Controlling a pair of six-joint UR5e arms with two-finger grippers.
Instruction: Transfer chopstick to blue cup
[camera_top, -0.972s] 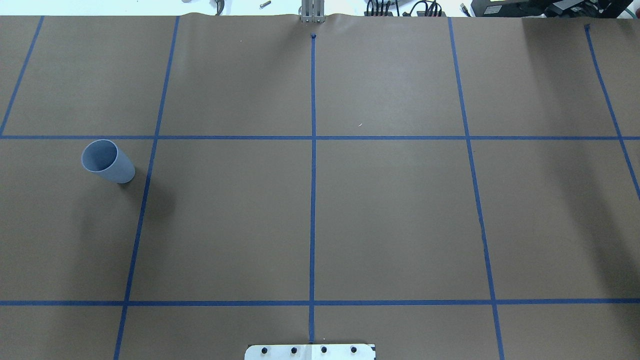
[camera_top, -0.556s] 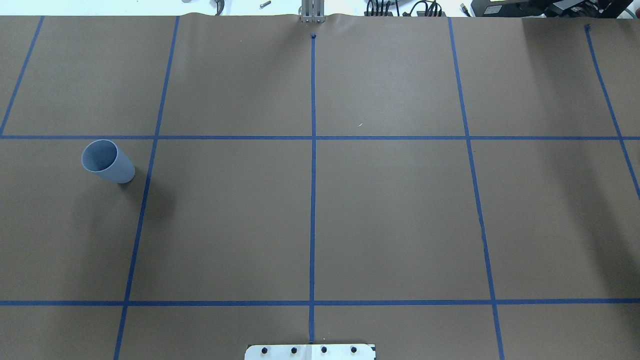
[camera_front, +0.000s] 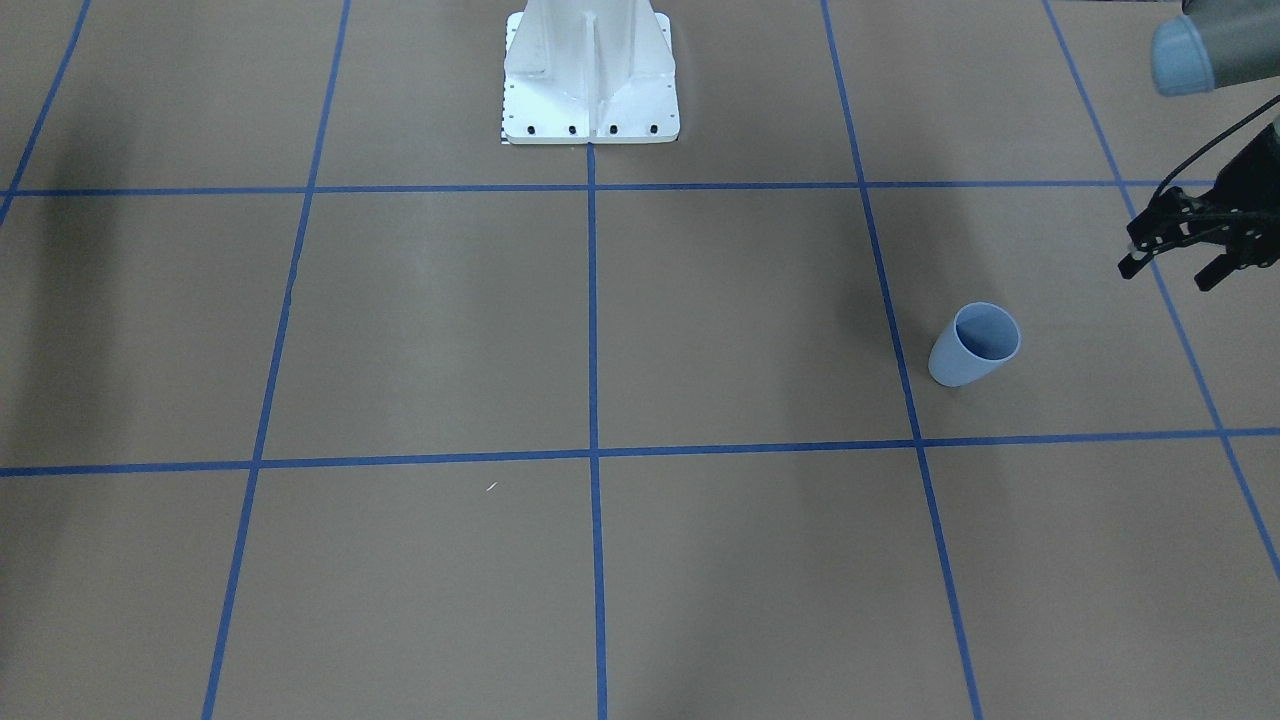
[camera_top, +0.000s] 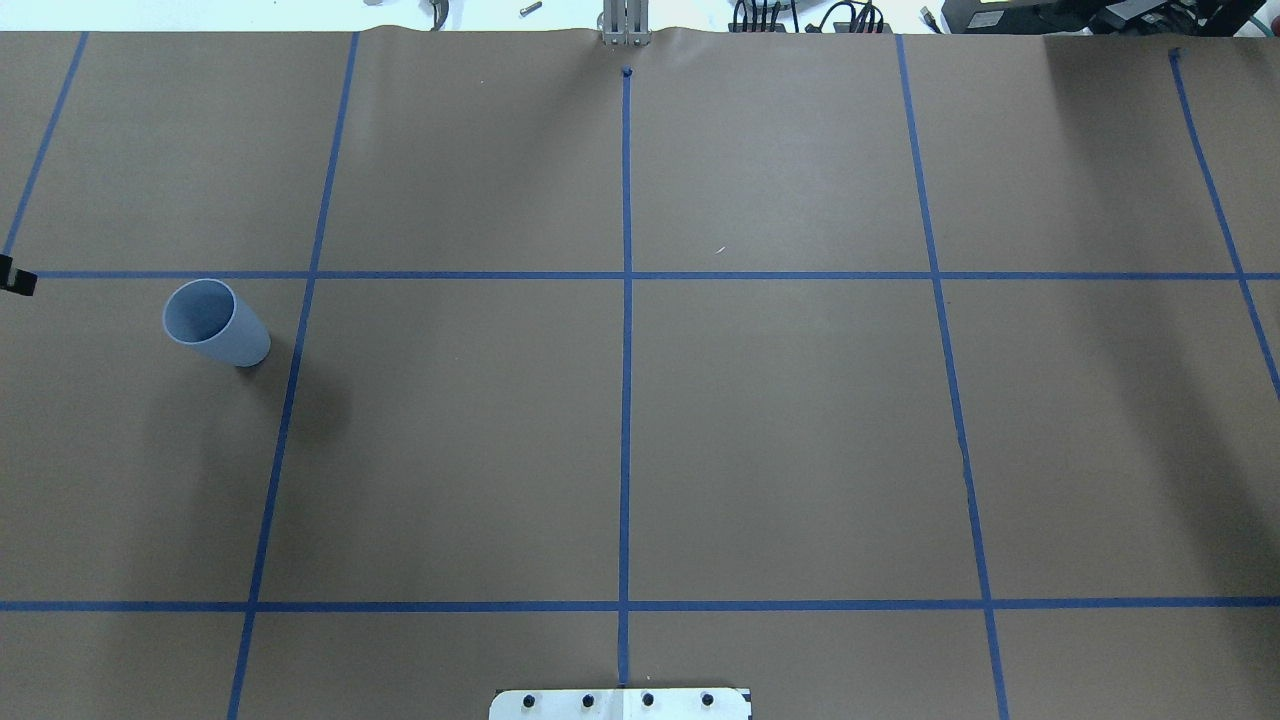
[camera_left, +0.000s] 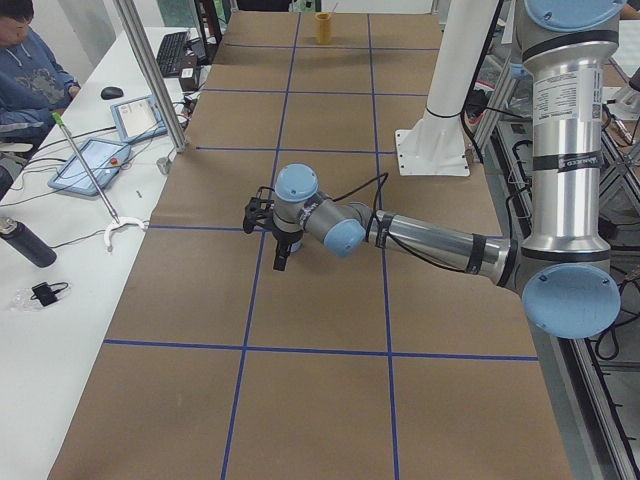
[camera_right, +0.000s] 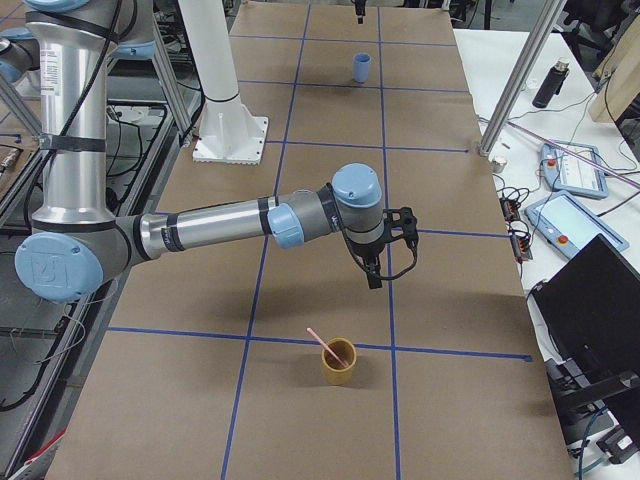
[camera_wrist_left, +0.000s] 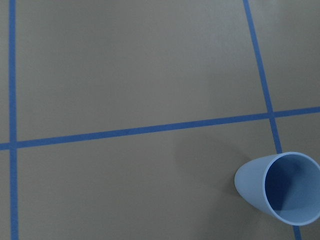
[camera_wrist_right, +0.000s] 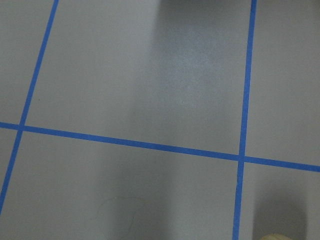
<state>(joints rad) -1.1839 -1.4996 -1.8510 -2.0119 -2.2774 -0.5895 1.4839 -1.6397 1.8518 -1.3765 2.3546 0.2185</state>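
Observation:
The blue cup (camera_top: 215, 322) stands upright on the brown table, also seen in the front view (camera_front: 975, 345) and at the lower right of the left wrist view (camera_wrist_left: 280, 187). My left gripper (camera_front: 1172, 268) hovers open and empty a little way from the cup, on its outer side, with only a tip at the overhead view's left edge (camera_top: 15, 278). The pink chopstick (camera_right: 320, 342) leans in a yellow cup (camera_right: 338, 362) at the table's right end. My right gripper (camera_right: 392, 255) hangs above the table just short of that cup; it is open.
Blue tape lines (camera_top: 626, 400) divide the brown table into squares. A white post (camera_front: 590, 80) stands at the table's middle edge. A white side table with tablets, a bottle and a seated person (camera_left: 30, 60) runs along the far side.
A tip of the left gripper has come into the overhead view at its left edge. The blue cup has not moved.

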